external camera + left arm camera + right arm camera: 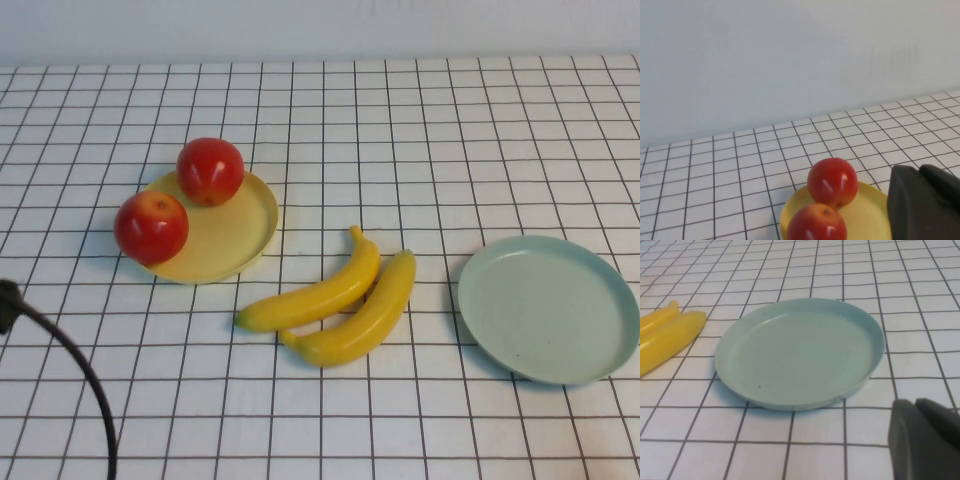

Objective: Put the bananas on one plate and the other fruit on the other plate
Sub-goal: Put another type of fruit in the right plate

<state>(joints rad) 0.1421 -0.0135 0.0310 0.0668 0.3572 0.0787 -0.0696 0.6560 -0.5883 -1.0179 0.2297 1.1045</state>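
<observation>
Lying between both plates, the bananas (335,300) sit apart from left tool (925,205) and right tool (927,440), both shut.

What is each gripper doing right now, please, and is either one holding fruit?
Left gripper: near the yellow plate, holding nothing visible; shut.
Right gripper: near the mint-green plate, holding nothing visible; shut.

- Two red apples (832,183) are seen on the yellow plate (867,215), slightly apart.
- A dark part of the left gripper (922,202) is seen beside them.
- Gridded table (740,165), pale wall (790,55) behind.
</observation>
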